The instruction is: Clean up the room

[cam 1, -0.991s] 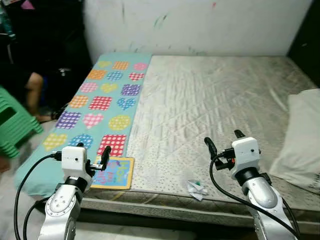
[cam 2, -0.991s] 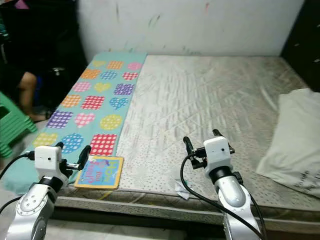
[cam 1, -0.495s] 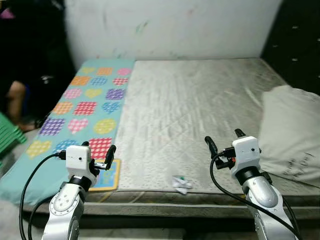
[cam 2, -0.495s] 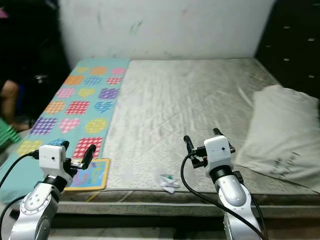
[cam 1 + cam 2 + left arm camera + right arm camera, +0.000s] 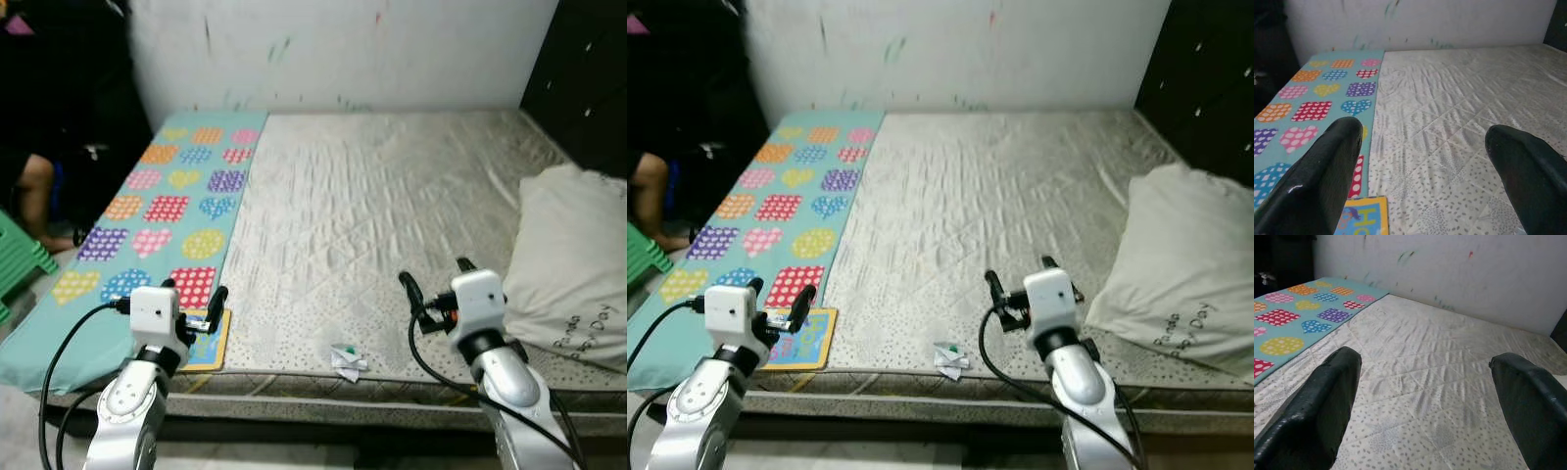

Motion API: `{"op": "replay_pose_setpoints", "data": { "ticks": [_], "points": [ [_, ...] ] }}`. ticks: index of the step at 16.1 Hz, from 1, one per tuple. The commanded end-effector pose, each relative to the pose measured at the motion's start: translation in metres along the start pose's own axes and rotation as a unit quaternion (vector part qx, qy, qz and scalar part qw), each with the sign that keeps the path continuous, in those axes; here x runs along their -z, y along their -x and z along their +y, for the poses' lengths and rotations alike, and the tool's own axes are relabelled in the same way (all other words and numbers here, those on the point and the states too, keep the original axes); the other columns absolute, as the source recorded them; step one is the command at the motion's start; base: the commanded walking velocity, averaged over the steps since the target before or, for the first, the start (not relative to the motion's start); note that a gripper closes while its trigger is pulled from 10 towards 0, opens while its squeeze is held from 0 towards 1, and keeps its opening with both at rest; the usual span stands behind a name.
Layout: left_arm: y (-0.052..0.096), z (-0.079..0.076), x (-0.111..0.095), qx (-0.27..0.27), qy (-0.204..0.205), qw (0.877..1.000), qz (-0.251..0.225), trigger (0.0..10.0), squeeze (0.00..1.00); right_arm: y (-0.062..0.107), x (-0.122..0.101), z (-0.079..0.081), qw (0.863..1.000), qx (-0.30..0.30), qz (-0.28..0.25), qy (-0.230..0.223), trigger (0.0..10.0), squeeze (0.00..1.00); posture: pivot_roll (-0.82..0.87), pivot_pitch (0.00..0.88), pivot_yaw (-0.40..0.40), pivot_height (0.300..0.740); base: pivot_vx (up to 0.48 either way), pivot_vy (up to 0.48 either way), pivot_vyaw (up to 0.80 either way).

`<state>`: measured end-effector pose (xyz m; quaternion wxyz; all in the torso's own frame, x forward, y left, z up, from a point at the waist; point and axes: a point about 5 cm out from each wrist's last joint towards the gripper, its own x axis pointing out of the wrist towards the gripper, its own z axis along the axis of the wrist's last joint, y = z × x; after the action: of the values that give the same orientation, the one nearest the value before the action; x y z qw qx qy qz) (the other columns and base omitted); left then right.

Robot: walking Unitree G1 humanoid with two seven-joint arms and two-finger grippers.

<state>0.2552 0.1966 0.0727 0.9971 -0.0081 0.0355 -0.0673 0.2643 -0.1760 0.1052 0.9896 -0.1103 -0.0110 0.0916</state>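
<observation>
We're looking down on a bare quilted mattress (image 5: 392, 206), grey-white and wrinkled, pushed against a scuffed white wall (image 5: 343, 49) flecked with paint marks. Along the robot's left side of the bed runs one teal mat (image 5: 162, 211) patterned with dotted hearts, squares and circles. One white pillow (image 5: 568, 259) sits at the right edge. One crumpled scrap of wrapper (image 5: 345, 360) lies near the front edge of the mattress, between the two arms. One colourful card (image 5: 208, 341) rests at the near end of the mat, just beside the left hand (image 5: 188, 308), fingers spread and empty. The right hand (image 5: 436, 279) hovers over the mattress, likewise released. One green stool (image 5: 20, 279) stands far left.
</observation>
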Motion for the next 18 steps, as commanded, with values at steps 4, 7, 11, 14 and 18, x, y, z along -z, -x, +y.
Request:
{"op": "replay_pose_setpoints", "data": {
  "ticks": [4, 7, 11, 14, 18],
  "points": [
    [-0.002, 0.001, -0.002, 0.000, -0.012, 1.000, -0.002, 10.0, 0.00, 0.000, -0.003, 0.000, 1.000, -0.005, -0.008, 0.002, 10.0, 0.00, -0.19, 0.000, 0.053, 0.740, 0.000, 0.000, 0.00],
    [-0.002, -0.003, -0.003, 0.011, -0.015, 1.000, -0.007, 10.0, 0.00, -0.001, -0.002, 0.002, 1.000, -0.007, -0.009, -0.002, 10.0, 0.00, -0.19, 0.000, 0.053, 0.740, 0.200, 0.000, 0.00],
    [-0.001, -0.002, -0.002, 0.008, -0.018, 1.000, -0.003, 10.0, 0.00, -0.001, -0.006, -0.001, 1.000, 0.003, -0.020, -0.009, 10.0, 0.00, -0.18, 0.000, 0.052, 0.740, 0.325, 0.000, 0.00],
    [0.003, 0.008, 0.003, -0.022, -0.011, 0.999, 0.020, 10.0, 0.00, 0.003, -0.006, -0.008, 0.999, 0.018, -0.019, -0.019, 10.0, 0.00, -0.18, 0.000, 0.058, 0.740, 0.000, 0.000, 0.00],
    [0.027, 0.034, 0.004, -0.071, -0.032, 0.997, 0.024, 10.0, 0.00, 0.024, 0.002, -0.024, 0.999, 0.046, 0.004, -0.011, 10.0, 0.00, -0.19, 0.000, 0.065, 0.740, 0.000, 0.000, 0.00]
  ]
}}
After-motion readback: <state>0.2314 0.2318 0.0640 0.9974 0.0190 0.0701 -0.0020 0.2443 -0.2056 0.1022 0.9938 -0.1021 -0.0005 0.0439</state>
